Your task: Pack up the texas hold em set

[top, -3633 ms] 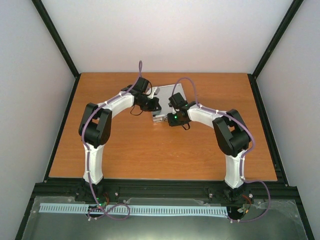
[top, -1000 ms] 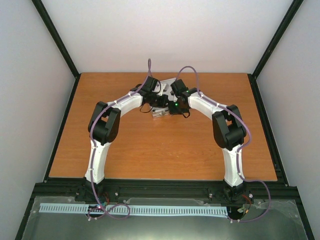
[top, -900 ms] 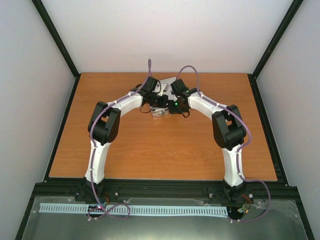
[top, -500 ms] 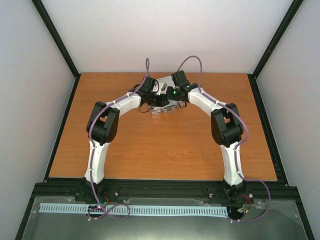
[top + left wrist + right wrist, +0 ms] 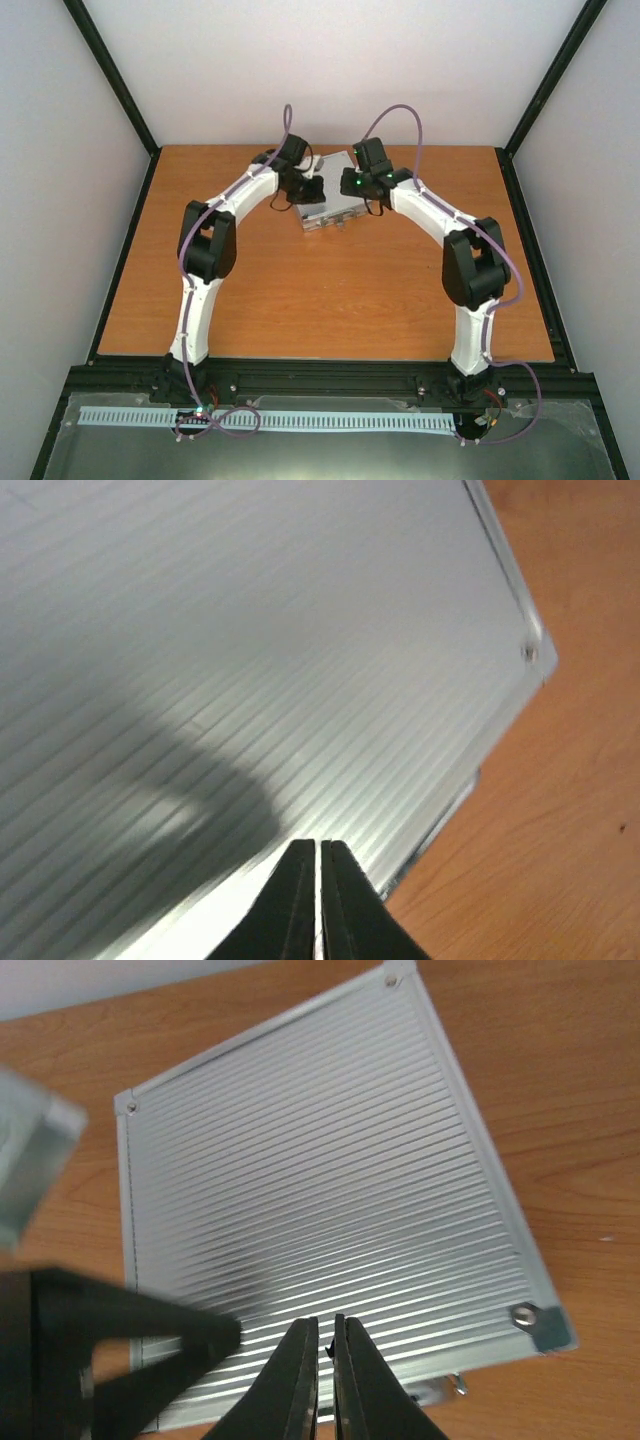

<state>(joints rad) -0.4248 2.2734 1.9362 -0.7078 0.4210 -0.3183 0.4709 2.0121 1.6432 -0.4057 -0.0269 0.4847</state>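
Cases: you have one silver case point(image 5: 330, 203) in front of you.
Surfaces: one wooden surface point(image 5: 330, 310) carries it.
Arms: you are running two, the left arm point(image 5: 205, 245) and the right arm point(image 5: 470, 270).
End effectors: two, the left end effector point(image 5: 318, 848) and the right end effector point(image 5: 325, 1322), one per arm.
Fingers: two on each end effector, so you count four in all.
Purple cables: two, one cable point(image 5: 285, 125) arching over each arm.
Corner rivets point(image 5: 130, 1107) in your right wrist view: three, one at each lid corner you can see.
Corner rivets in your left wrist view: one.
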